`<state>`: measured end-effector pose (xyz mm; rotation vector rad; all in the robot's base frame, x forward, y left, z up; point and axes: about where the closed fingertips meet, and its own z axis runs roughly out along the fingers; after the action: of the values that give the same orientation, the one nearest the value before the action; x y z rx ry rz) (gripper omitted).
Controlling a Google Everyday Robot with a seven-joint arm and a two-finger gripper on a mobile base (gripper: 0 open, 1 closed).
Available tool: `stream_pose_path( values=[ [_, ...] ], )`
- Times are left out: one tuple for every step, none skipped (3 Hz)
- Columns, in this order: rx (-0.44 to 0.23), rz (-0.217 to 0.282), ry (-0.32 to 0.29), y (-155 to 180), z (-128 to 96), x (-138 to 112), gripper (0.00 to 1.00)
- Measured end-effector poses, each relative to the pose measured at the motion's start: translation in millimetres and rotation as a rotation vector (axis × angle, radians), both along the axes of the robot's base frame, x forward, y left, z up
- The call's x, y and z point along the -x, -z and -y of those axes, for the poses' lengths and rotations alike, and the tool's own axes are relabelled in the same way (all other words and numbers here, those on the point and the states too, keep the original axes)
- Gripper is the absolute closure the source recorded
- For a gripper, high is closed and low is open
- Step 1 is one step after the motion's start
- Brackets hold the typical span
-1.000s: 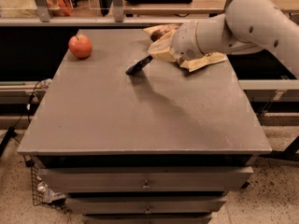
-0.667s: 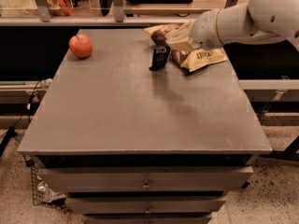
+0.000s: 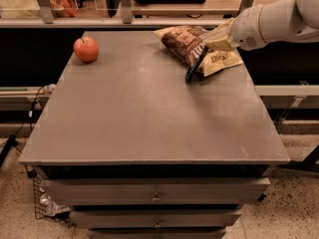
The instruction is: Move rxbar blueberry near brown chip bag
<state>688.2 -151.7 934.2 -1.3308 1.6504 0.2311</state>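
Note:
The rxbar blueberry (image 3: 194, 66) is a small dark navy bar. It hangs tilted at the table's back right, with its lower end at the table surface right against the brown chip bag (image 3: 180, 42). The chip bag lies crinkled, dark brown with cream-yellow ends. My gripper (image 3: 209, 47) comes in from the right over the bag's front end and is opening at the bar's upper end. The white arm (image 3: 279, 19) partly hides the bag's right side.
A red apple (image 3: 85, 49) sits at the back left of the grey table (image 3: 139, 118). Behind the table runs a metal rail (image 3: 124, 21) with shelving. Drawers (image 3: 155, 193) are below the front edge.
My gripper has carried the bar from the middle back of the table to the right and brought it against the chip bag's front edge. The apple and the bag have not moved.

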Motion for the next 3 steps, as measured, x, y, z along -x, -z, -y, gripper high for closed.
stream_pose_path(
  values=[
    [0.008, -0.022, 0.01, 2, 10, 1, 0.31],
    [0.011, -0.043, 0.001, 4, 12, 4, 0.07],
    [-0.006, -0.073, -0.018, 4, 6, 14, 0.0]
  ],
)
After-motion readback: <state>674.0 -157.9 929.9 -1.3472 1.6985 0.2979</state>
